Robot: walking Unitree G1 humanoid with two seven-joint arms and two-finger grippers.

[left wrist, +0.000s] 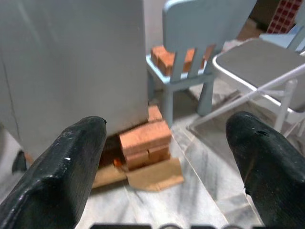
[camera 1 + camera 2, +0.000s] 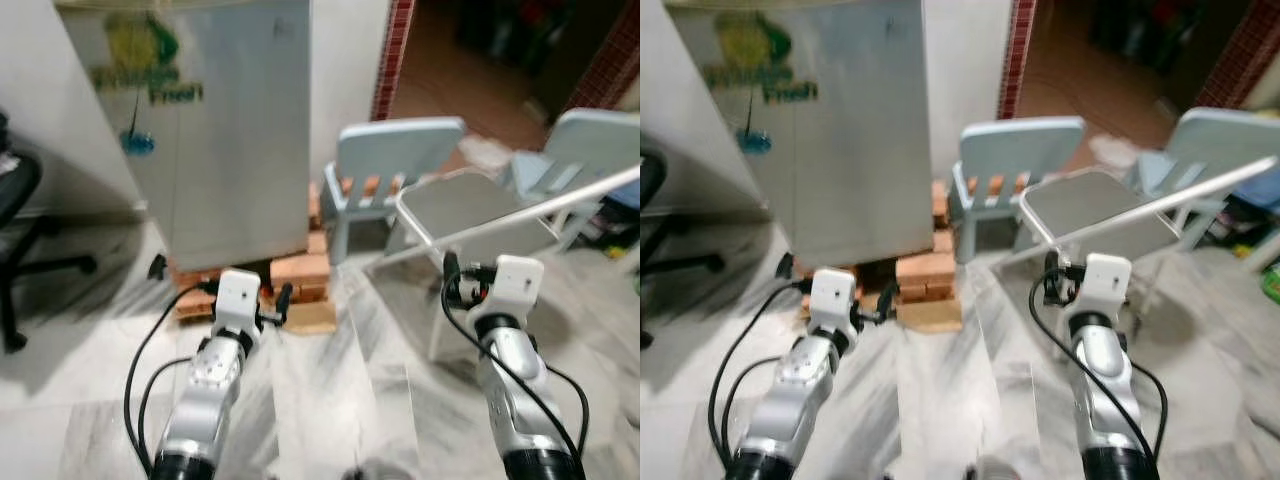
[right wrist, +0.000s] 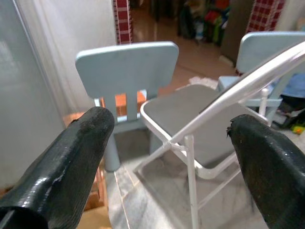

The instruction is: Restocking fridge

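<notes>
Both the left gripper and right gripper are held spread wide, low in frame. The closed fridge, upper left, is propped on bricks.

the closed fridge stands far left on bricks, with a cardboard sheet on the floor at its near corner. to the right, a grey folding chair and two pale blue chairs crowd the way. bare marble floor lies open in the near middle.
</notes>
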